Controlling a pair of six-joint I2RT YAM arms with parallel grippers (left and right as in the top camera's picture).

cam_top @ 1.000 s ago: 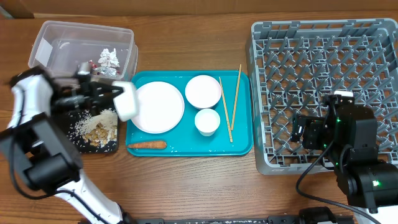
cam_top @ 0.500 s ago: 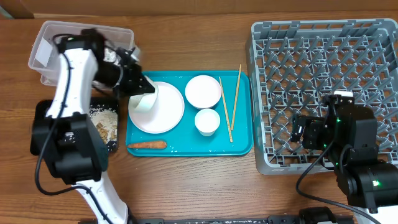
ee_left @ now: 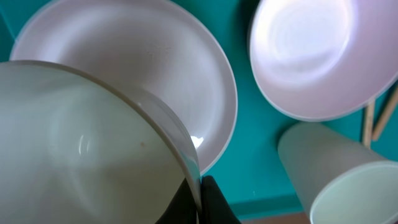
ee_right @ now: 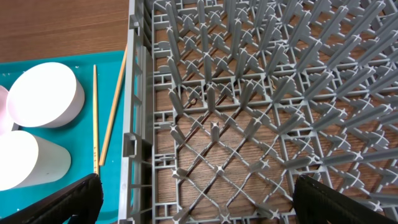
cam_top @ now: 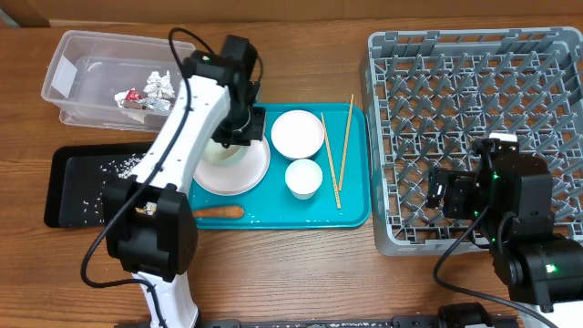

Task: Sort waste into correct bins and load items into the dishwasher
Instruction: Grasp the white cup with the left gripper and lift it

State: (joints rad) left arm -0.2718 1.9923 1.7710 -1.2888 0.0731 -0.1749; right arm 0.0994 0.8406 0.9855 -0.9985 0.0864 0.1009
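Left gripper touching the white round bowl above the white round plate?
Touching. The left wrist view shows the left gripper pinching the rim of the white round bowl, with no gap.

The left arm (cam_top: 182, 137) stretches over the plate (cam_top: 257, 171), blocking its left side; the chopsticks (cam_top: 344, 146) and cup (cam_top: 303, 178) lie uncovered, reachable from the rack (cam_top: 465, 41) on the right.

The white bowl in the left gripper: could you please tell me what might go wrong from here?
1. The left gripper pinches the white bowl only at its rim, so it may slip or tilt and drop onto the plate beneath.
2. On the way to the dish rack, it would likely pass over the second bowl, cup and chopsticks, and might knock them.
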